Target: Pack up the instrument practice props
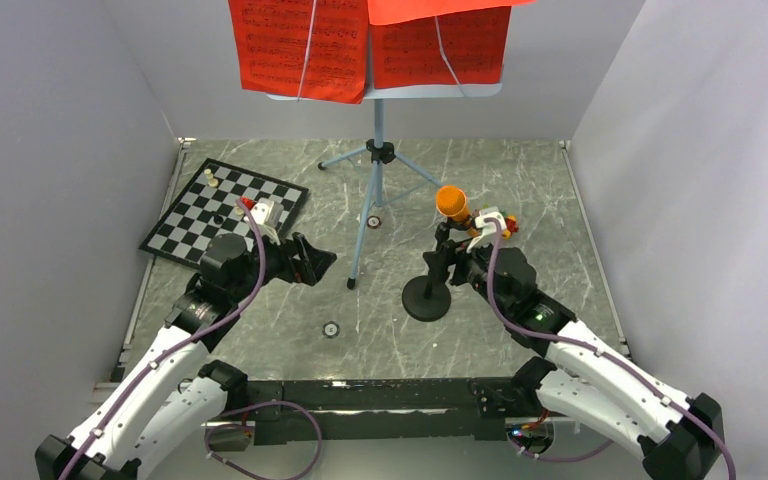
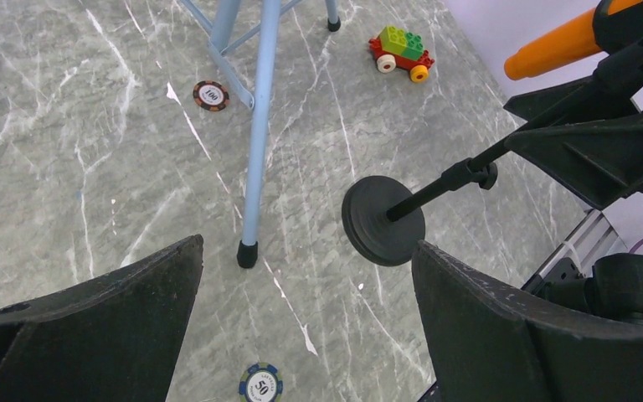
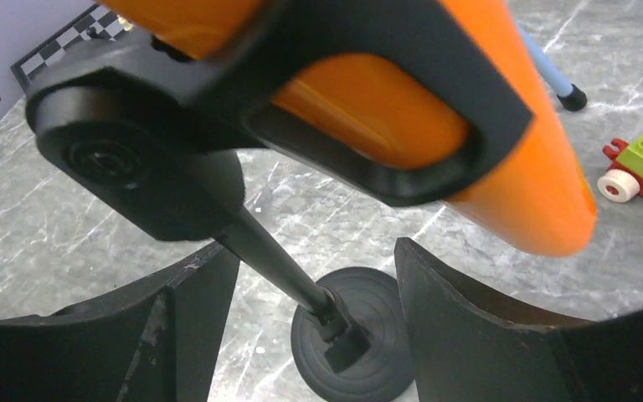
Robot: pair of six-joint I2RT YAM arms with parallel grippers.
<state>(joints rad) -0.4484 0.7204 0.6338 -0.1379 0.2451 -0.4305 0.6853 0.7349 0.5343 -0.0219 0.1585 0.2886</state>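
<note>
Right wrist | my right hand [image 3: 310, 255] part open, fingers either side of mic stand [image 3: 381, 364] pole, no grip | orange microphone [image 3: 536, 184] in its clip | left hand [image 2: 306, 289] wide open, empty, above worktop [image 2: 92, 167]

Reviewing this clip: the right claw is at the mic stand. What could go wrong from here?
1. The right claw straddles the thin pole of the mic stand, jaws apart; an off-centre squeeze may tip it, since the orange microphone sits high over a small round base.
2. A leg of the music stand stands near that base; swinging the mic stand that way might knock it and shake the red sheets loose.
</note>
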